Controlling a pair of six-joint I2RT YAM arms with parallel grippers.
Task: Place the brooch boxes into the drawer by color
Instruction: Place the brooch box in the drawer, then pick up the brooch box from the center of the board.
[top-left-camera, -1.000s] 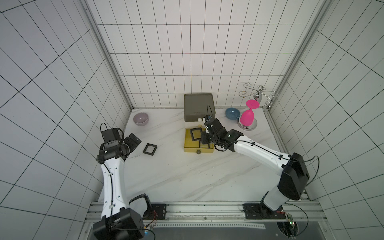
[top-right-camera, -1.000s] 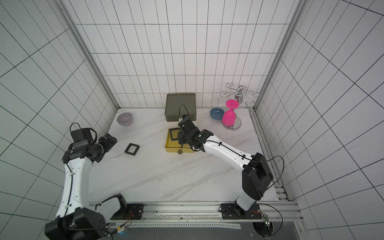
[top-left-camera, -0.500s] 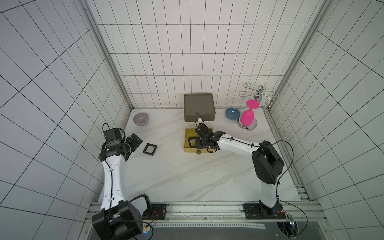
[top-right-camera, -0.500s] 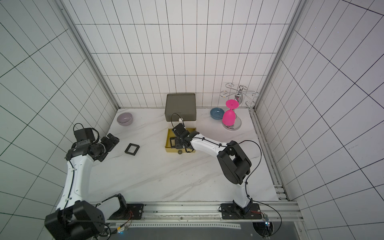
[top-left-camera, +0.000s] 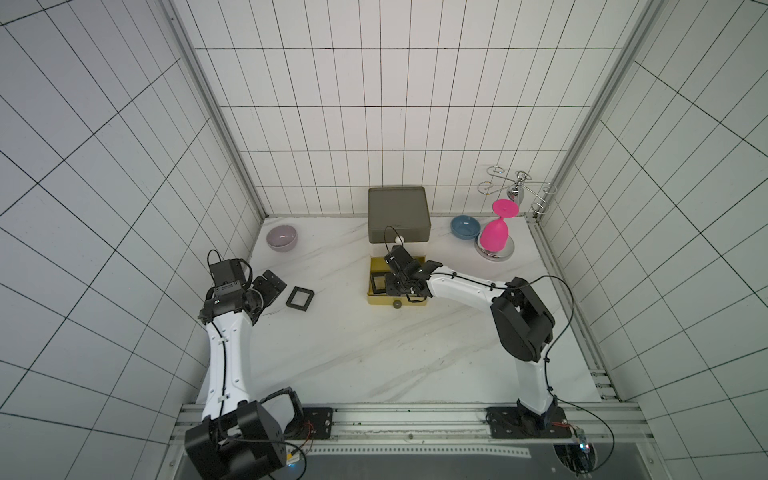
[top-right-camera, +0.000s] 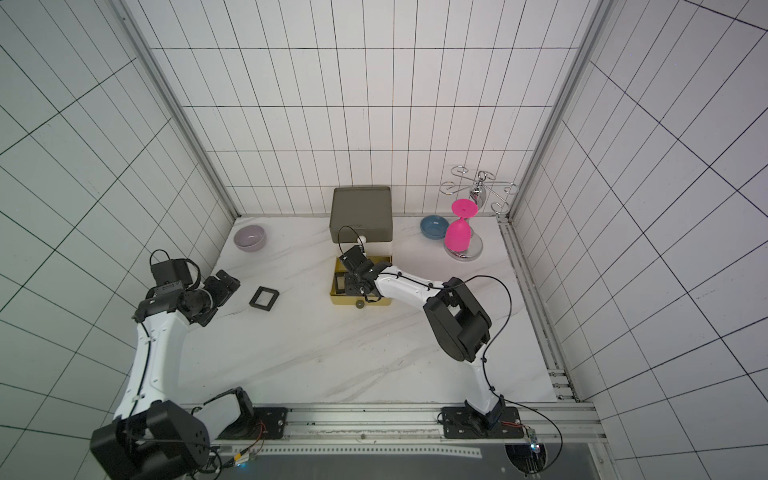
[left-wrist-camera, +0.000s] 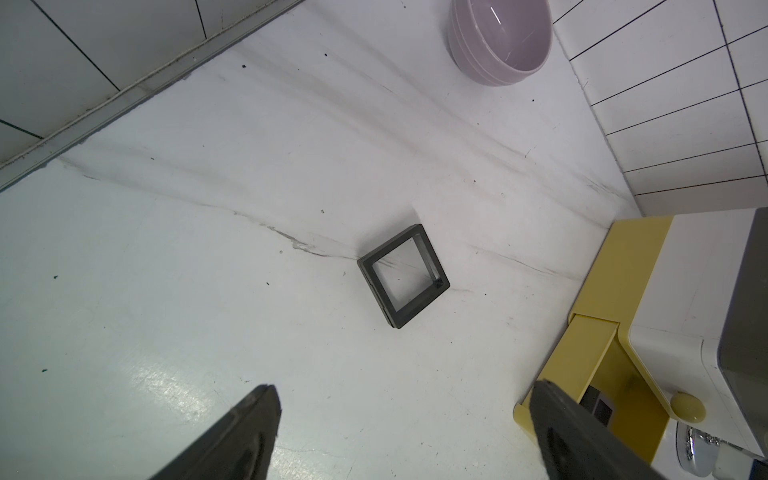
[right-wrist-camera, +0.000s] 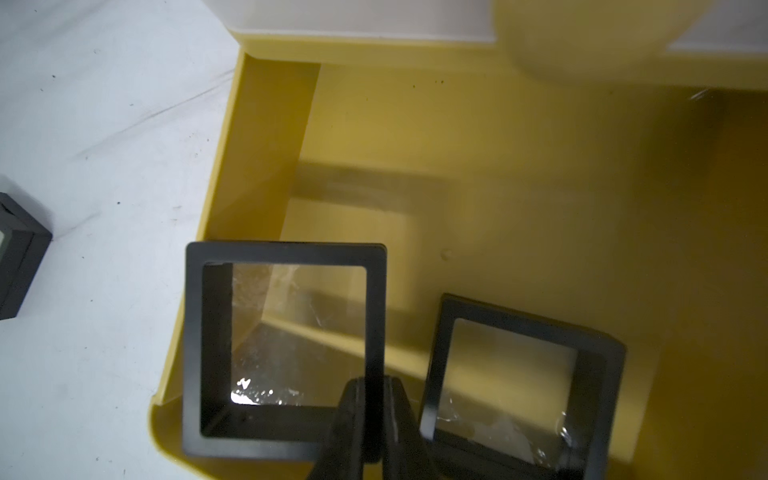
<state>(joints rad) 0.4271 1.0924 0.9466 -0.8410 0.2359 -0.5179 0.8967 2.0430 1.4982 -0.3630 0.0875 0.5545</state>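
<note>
Top views: marble table, with the drawer at back centre against the wall and its yellow tier pulled out toward the front. Right gripper reaches down into that tier. Left gripper is raised near the left wall, jaws spread wide, holding nothing. Loose box, black, lies flat on the table just beside the left gripper, not touching it. Left wrist view: it lies ahead of the gap between the fingers.

Right wrist view: jaws are narrow, pinching one side rail of the held box, black, by the tier's side wall near a front corner. Can't tell if it rests on the tier floor. Second box, black, lies inside the tier just beside it.
</note>
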